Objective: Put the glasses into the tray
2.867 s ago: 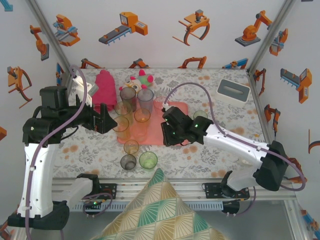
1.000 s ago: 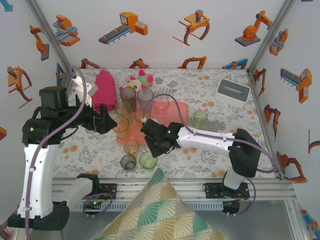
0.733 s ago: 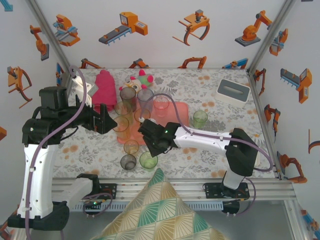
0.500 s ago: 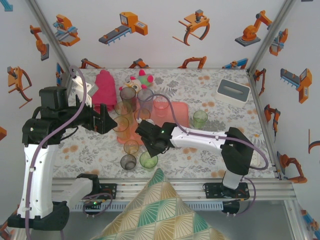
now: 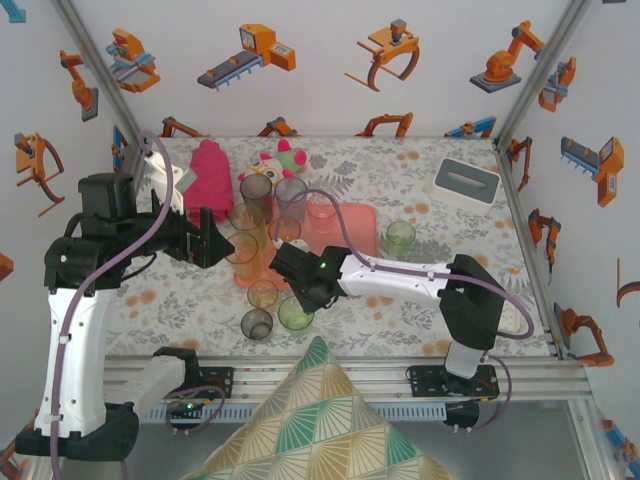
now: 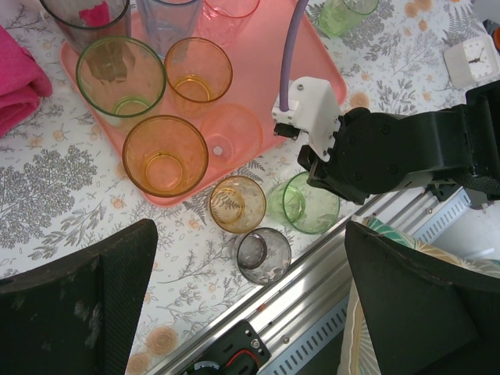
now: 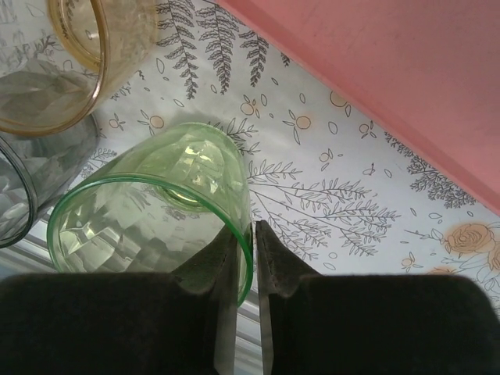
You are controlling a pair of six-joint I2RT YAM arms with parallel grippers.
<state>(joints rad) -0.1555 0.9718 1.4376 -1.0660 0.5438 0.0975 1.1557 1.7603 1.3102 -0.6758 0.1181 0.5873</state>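
The right end effector (image 7: 254, 234) stood with its two black fingers almost pressed together on the near rim of the short translucent green tumbler (image 7: 148, 211). One finger seemed to sit inside the mouth and one outside, though the wrist view was too close to be sure the thin wall was firmly pinched. That tumbler stood upright on the floral tabletop (image 5: 430, 295) near the front edge. It was off the flat salmon-pink tray (image 5: 355, 225) and just beside a short amber tumbler (image 5: 263, 293) and a short grey tumbler (image 5: 256, 324). The tray lay just behind it, with several glasses crowded at its left end and its right part bare. A rim pinch like this would likely let the glass swing, so the lift called for a straight, slow rise until the base cleared both neighbours and the tray's low rim. Then would come a level carry to the bare part of the tray, with the fingers parting only once the base sat flat. The left end effector (image 5: 215, 240) hung spread wide and empty by the tray's left end, and did best to keep clear.
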